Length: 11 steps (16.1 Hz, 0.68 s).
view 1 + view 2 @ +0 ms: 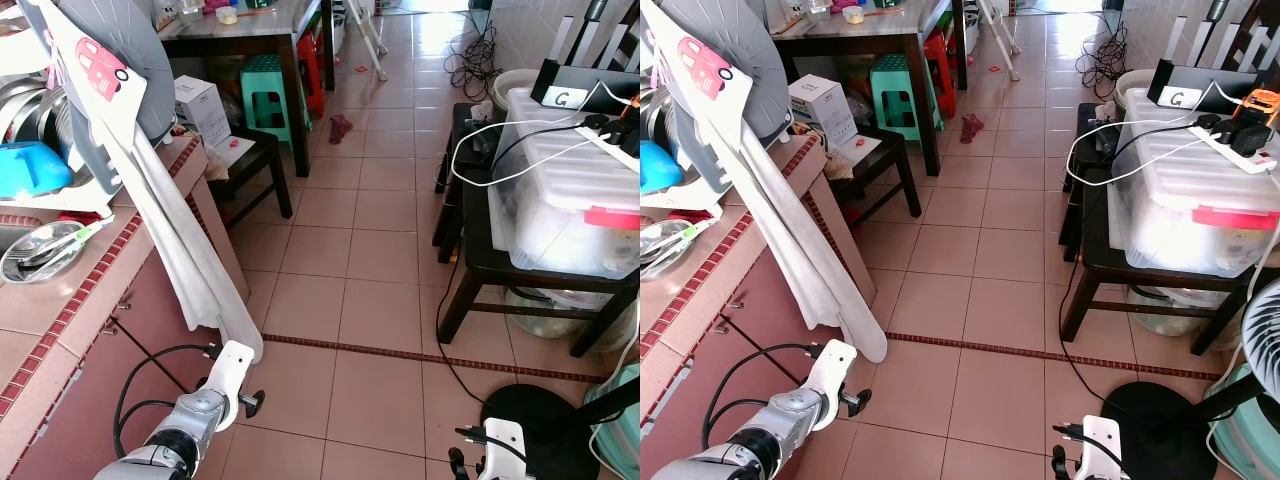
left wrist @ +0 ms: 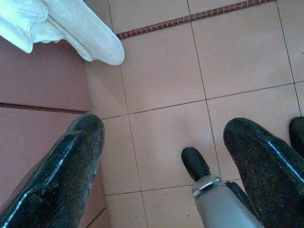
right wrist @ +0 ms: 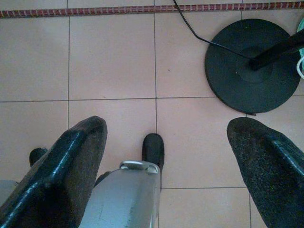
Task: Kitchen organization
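White cloth hangs off your worktop at left, probably drying; your left gripper and right gripper hang spread and empty over the floor tiles

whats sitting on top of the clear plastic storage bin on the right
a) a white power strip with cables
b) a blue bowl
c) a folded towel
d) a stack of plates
a: a white power strip with plugs and white cables lies across the lid of the clear plastic storage bin, which stands on a dark low table.
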Motion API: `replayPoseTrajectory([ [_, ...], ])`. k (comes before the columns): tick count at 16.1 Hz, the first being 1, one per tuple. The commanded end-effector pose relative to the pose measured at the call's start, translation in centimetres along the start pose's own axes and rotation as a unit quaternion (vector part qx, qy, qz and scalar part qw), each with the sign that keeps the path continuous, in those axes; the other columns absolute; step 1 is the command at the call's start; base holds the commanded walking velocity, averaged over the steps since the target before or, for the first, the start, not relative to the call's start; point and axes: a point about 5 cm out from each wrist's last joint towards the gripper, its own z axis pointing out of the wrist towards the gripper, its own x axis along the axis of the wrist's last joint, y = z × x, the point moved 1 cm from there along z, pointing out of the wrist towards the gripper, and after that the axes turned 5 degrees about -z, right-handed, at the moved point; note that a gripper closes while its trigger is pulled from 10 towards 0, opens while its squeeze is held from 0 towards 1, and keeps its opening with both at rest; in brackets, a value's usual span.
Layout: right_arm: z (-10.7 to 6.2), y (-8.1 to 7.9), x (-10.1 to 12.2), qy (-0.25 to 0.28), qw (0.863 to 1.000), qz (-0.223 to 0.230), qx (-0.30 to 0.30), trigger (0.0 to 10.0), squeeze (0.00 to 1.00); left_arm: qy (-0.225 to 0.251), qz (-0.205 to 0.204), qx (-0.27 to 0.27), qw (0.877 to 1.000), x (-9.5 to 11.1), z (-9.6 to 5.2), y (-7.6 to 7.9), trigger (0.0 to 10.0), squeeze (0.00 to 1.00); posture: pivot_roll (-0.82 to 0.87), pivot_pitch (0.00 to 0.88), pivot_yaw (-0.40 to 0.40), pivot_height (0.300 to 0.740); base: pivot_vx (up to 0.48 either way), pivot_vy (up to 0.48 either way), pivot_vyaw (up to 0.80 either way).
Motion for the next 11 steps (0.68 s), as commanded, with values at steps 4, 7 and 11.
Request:
replayPoseTrajectory([
  [4,1.6,-3.6,7.9,0.033,0.995,0.083,0.033,10.0,0.0,0.064,-0.139,-0.063,0.986,5.0,0.6,4.1,10.0,0.0,0.0,0.0,0.037,0.74,0.0,0.0,0.0],
  [7,1.6,-3.6,7.9,0.033,0.995,0.083,0.033,10.0,0.0,0.064,-0.139,-0.063,0.986,5.0,0.6,4.1,10.0,0.0,0.0,0.0,0.037,0.74,0.0,0.0,0.0],
  [11,1.5,-4.4,7.2,0.022,0.996,0.058,0.056,10.0,0.0,0.038,-0.114,-0.066,0.991,3.6,0.6,4.2,10.0,0.0,-0.01,0.0,0.041,0.74,0.0,0.0,0.0],
])
